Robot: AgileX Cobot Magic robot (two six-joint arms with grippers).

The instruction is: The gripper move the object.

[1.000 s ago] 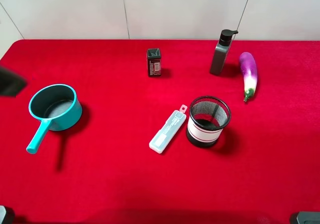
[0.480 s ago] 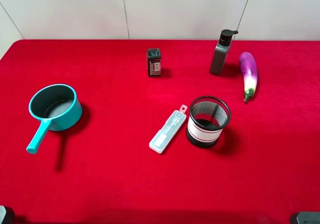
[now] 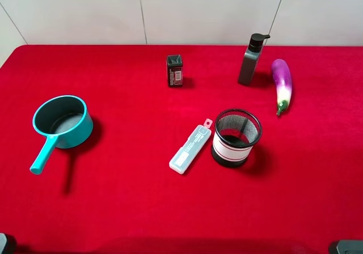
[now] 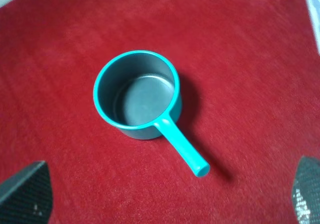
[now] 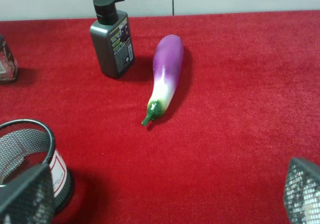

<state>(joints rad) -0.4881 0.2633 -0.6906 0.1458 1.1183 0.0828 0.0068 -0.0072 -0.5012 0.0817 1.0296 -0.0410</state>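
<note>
The black wire-mesh cup (image 3: 236, 138) with a white label band stands upright on the red cloth, right of centre. It also shows at the edge of the right wrist view (image 5: 25, 144), partly behind one fingertip. My right gripper (image 5: 164, 199) is open and empty, short of the cup, with its fingertips (image 5: 302, 189) wide apart. My left gripper (image 4: 165, 199) is open and empty above the teal saucepan (image 4: 137, 94), far from the cup. Neither gripper shows in the exterior high view.
The teal saucepan (image 3: 62, 121) sits at the left. A small black box (image 3: 174, 70) stands at the back. A white plastic case (image 3: 190, 148) lies just left of the cup. A grey pump bottle (image 3: 250, 60) and a purple eggplant (image 3: 282, 84) are at the back right.
A dark part of the left arm at the left edge of the exterior high view one second ago has gone out of view. Nothing on the table has moved.
</note>
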